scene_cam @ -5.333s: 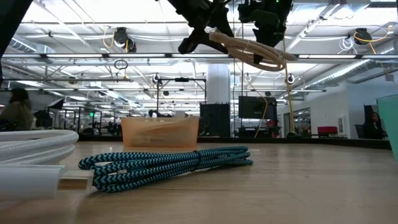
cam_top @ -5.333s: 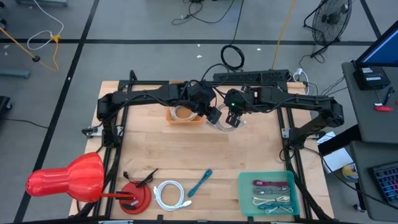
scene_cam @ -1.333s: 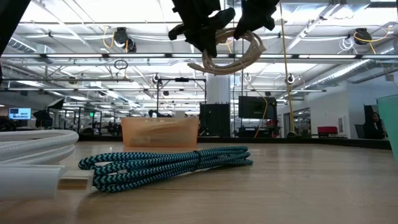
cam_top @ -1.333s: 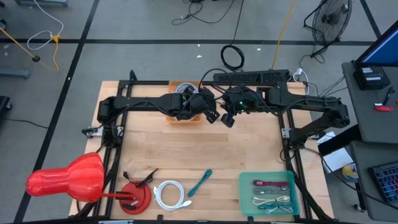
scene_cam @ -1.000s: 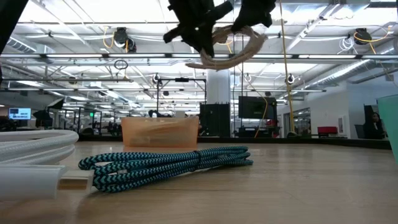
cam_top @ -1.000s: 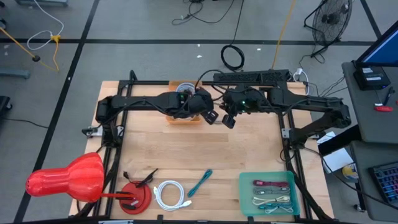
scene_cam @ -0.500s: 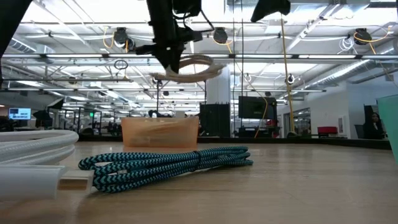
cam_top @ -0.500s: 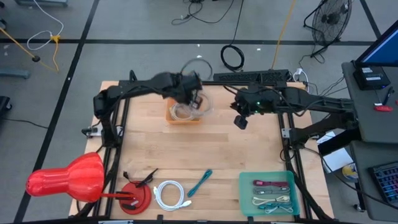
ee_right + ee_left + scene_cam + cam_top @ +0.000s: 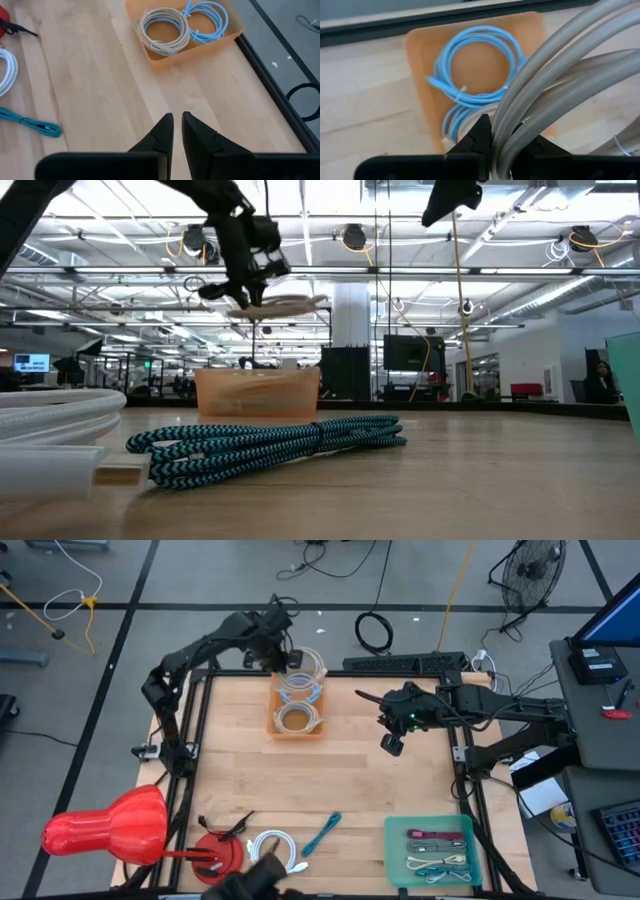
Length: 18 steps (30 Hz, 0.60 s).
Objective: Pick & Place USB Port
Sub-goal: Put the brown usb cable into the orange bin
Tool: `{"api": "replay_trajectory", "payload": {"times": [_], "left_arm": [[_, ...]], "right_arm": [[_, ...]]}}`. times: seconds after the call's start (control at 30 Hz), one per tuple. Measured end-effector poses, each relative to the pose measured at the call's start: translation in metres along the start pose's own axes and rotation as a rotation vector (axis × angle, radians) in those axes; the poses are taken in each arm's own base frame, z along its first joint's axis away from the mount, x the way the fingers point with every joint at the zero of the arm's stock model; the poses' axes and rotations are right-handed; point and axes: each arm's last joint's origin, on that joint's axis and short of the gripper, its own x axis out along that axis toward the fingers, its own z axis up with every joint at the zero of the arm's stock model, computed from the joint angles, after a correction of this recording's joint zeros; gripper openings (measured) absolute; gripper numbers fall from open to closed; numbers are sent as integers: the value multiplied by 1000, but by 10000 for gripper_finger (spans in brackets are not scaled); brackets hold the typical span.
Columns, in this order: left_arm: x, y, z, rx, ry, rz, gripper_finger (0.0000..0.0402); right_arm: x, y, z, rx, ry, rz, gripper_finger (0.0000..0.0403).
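**Beige cable held over the orange bin, drop pending**

The desk (image 9: pixel 330 790) carries an orange bin (image 9: pixel 297 730) near the middle of its far edge and a green tray (image 9: pixel 395 860) of sorted cables in the near right corner. Along the near edge lie a white cable (image 9: pixel 272 850) and a teal braided cable (image 9: pixel 322 834), both untouched.

The left tool (image 9: pixel 288 660) hangs above the far end of the orange bin, clenched on a coiled beige cable (image 9: pixel 555 95) whose loops spread under it. In the left wrist view a blue cable (image 9: pixel 475 65) already lies in the bin directly below, and the right wrist view shows another beige coil (image 9: pixel 163 27) beside it.

The right tool (image 9: pixel 175 125) waits clear of the bin toward the right edge, its fingers nearly together and holding nothing.

The step in hand looks like the placing: the cable is carried and roughly lined up. The next move likely calls for lowering the coil so its loops fall inside the bin walls, then letting go; the springy loops could overhang the rim
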Motion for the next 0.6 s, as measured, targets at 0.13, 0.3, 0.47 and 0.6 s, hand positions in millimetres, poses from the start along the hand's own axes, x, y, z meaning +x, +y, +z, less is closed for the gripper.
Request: {"api": "replay_trajectory", "payload": {"times": [0.13,0.3,0.47,0.6], "left_arm": [[19,15,15,-8,68,-19,33],[61,18,22,30,187,-24,33],[98,18,21,58,311,-57,33],[110,23,23,62,332,-35,33]], "right_arm": [[-1,1,0,2,-2,2,29],[-3,-1,-1,9,-9,-1,29],[-4,-1,-1,23,-6,-3,29],[-4,-1,-1,37,-4,-4,29]]}}
